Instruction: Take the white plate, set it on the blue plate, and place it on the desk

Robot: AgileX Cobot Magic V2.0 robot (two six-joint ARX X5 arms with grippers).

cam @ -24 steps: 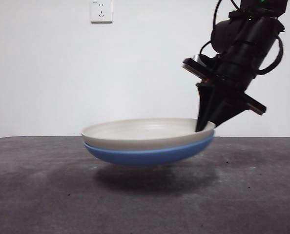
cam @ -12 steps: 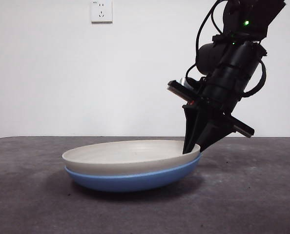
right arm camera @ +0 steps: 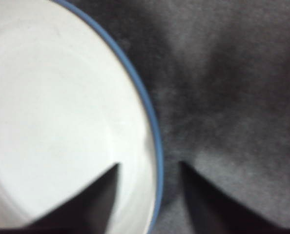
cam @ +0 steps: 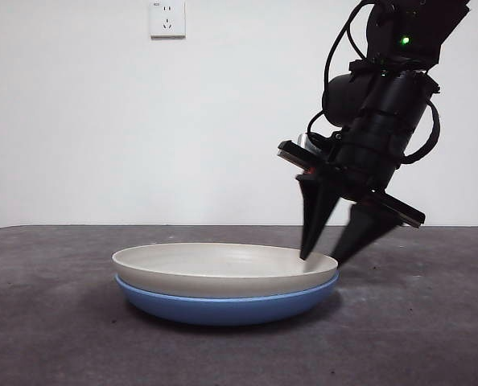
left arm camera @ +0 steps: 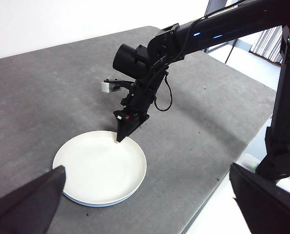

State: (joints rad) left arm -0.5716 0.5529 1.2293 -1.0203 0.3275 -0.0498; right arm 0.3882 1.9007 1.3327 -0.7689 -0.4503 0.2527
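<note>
Right gripper [cam: 338, 256], lower right of centre in the front view: jaws spread, straddling the stacked rims, gripping nothing — one inside the white plate [cam: 223, 265], one outside. White plate nests in blue plate [cam: 223, 307]; the stack sits flat on desk [cam: 62, 338], low centre. Looks like a release. Left gripper [left arm camera: 145, 204] waits well apart, wide open.

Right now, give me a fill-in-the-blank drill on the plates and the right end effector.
1. The white plate sits on the ____ plate.
2. The blue plate rests on the ____.
3. The right end effector's jaws are ____, astride the plates' rim.
4. On the wall hangs a white ____.

Missing: blue; desk; open; socket
</note>
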